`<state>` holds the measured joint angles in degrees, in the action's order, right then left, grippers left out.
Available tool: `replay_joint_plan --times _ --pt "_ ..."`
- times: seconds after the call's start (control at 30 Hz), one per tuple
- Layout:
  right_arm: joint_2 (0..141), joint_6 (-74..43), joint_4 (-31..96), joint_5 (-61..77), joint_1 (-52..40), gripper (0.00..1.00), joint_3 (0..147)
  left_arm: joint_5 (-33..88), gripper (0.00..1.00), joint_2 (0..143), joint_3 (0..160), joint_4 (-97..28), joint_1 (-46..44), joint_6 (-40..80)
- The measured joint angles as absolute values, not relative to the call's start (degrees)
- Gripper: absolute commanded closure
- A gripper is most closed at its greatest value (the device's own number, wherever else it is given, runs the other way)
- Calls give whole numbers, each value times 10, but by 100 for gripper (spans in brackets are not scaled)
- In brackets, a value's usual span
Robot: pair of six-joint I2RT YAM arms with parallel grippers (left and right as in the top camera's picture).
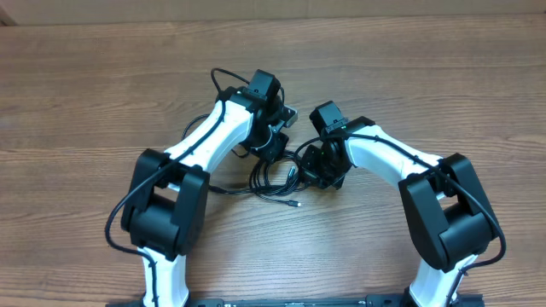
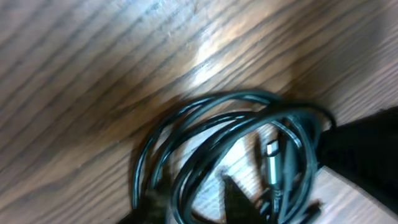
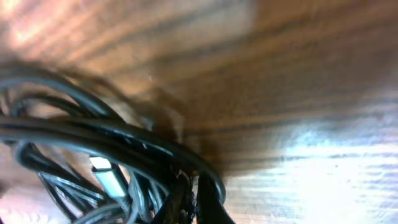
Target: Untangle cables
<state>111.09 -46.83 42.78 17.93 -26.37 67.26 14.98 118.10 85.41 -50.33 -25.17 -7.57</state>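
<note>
The cables point(image 1: 275, 175) are seen as black, and one plug point(image 3: 107, 175) is tipped in silver. The table point(image 1: 85, 102) is patterned with brown wood grain, streaked darker. The left arm point(image 1: 209, 136) and right arm point(image 1: 384, 153) are cased in white, with black joints.

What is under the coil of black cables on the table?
Bare wooden table: its grain shows through the loops of the cables. Where the strands lie packed together, the surface below them is covered.
</note>
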Motion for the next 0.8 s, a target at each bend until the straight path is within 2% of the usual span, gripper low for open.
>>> replay_joint_plan --times 0.17,0.27,0.47,0.63,0.8 --pt "1109 -469 373 136 -263 96 671 150 87 1200 854 -512 -251 -78" --pt "1109 -454 329 115 -263 96 668 150 93 1200 853 -526 -251 -79" --pt "1111 -409 298 110 -262 85 667 158 96 1200 853 -543 -251 -79" --pt "1113 -372 372 117 -245 82 700 184 96 1200 853 -540 -251 -78" --pt "1116 -344 488 135 -221 81 803 195 96 1200 852 -526 -251 -72"
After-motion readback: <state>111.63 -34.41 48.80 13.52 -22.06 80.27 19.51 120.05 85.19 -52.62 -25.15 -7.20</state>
